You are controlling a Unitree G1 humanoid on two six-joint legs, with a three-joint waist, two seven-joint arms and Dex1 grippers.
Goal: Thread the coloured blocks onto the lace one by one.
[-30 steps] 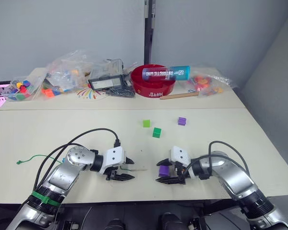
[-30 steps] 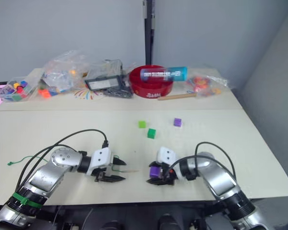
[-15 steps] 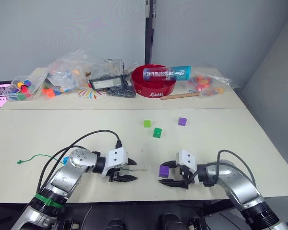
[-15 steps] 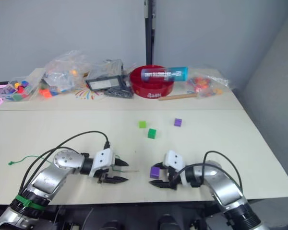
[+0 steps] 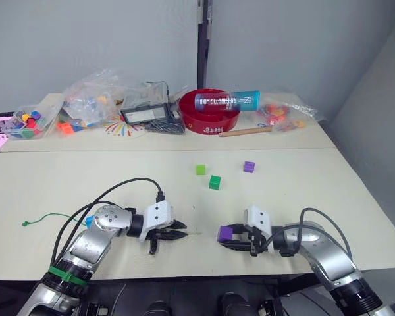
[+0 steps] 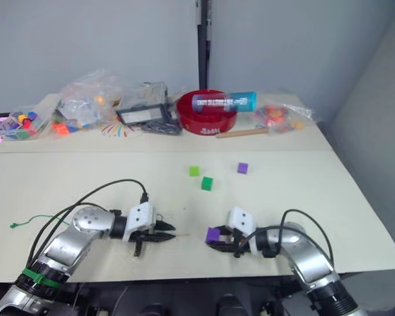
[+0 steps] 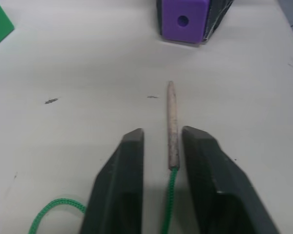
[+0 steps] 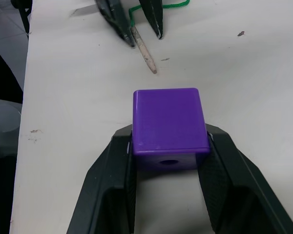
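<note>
Your right pincer (image 8: 168,161) is clamped on a small purple plastic cube (image 8: 169,127), hole facing the thin green string's (image 7: 170,187) pale stiff tip (image 7: 172,124). That tip lies between your left pincer's (image 7: 161,146) slightly parted fingers; whether they're squeezing it, can't tell. Green cubes (image 5: 214,182) sit further up the desk (image 5: 118,178).

cream table (image 5: 66,178) | on it: light green cube (image 5: 201,170), dark green cube (image 5: 214,182), purple cube (image 5: 249,166), green lace (image 5: 49,216) | rear: red bowl (image 5: 210,118), toy bags (image 5: 85,105)

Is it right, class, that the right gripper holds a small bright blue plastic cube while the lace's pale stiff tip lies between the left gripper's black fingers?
Not quite. The cube in the right gripper is purple, not bright blue: the right wrist view shows the small purple plastic cube clamped between its fingers. The rest stands: the thin green lace's pale stiff tip lies between the left gripper's black fingers.
</note>
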